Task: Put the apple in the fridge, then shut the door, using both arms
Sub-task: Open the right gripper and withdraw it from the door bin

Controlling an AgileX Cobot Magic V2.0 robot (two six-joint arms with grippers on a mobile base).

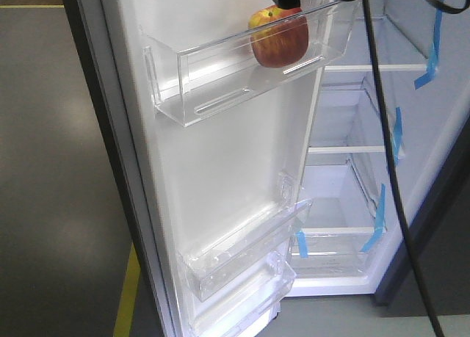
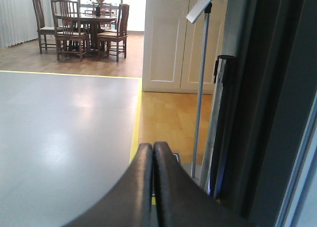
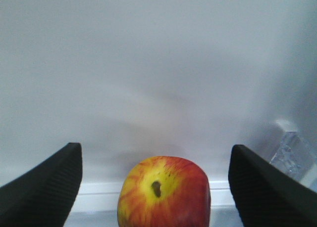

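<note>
The apple (image 1: 279,37), red with yellow patches, sits in the upper clear bin (image 1: 213,84) on the white inner liner of the open door (image 1: 220,175). My right gripper (image 3: 154,149) is open just above it. Its black fingers (image 3: 49,187) stand well apart on either side of the apple (image 3: 163,192), touching nothing, stem dimple towards the camera. The fridge (image 1: 345,183) stands open to the right, showing white shelves with blue tape strips. My left gripper (image 2: 153,146) is shut and empty, low beside the fridge's dark outer side (image 2: 270,118).
Lower clear door bins (image 1: 235,260) jut out from the liner. A black cable (image 1: 389,161) hangs in front of the fridge interior. A chrome stanchion post (image 2: 200,93) stands well beyond my left gripper. A yellow floor line (image 2: 134,133) and distant dining chairs (image 2: 74,31) lie beyond.
</note>
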